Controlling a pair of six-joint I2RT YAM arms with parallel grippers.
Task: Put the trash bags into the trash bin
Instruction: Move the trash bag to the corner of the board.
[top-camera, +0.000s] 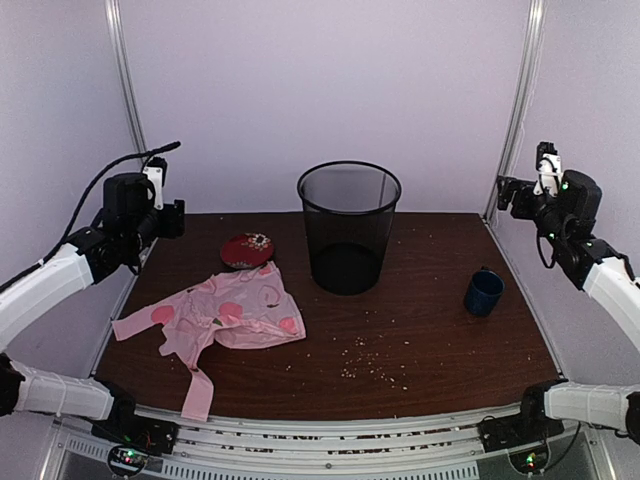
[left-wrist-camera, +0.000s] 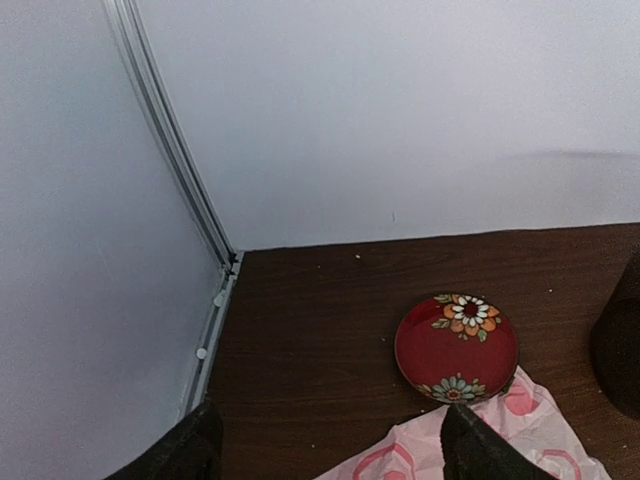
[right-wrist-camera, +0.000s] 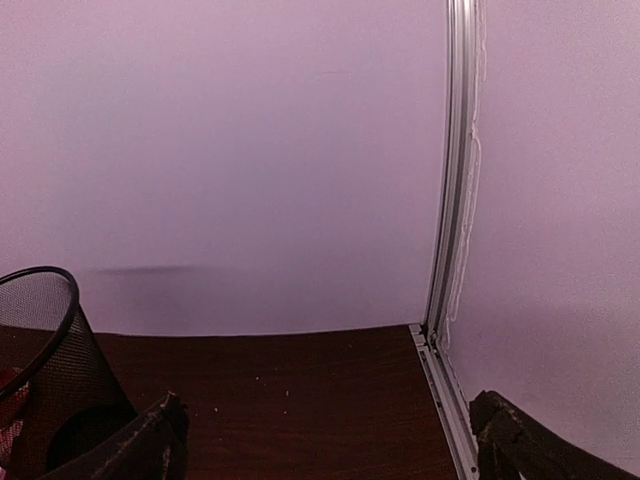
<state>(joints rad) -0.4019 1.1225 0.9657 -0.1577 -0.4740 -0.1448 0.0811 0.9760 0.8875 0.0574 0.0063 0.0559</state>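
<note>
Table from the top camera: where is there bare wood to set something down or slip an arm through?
Widest bare stretch: between the bin and the mug, running forward to the near edge of the table, with only scattered crumbs. The back right corner behind the mug is also bare. Crowded: left half, where the bag sprawls up to the plate.

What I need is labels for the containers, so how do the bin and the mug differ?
The bin is black see-through wire mesh; the mug is solid dark blue. The bin is much taller and wider than the mug. The bin stands mid-table toward the back; the mug sits nearer the right edge. Both stand upright, mouths up, on the table, and neither holds the bag.
</note>
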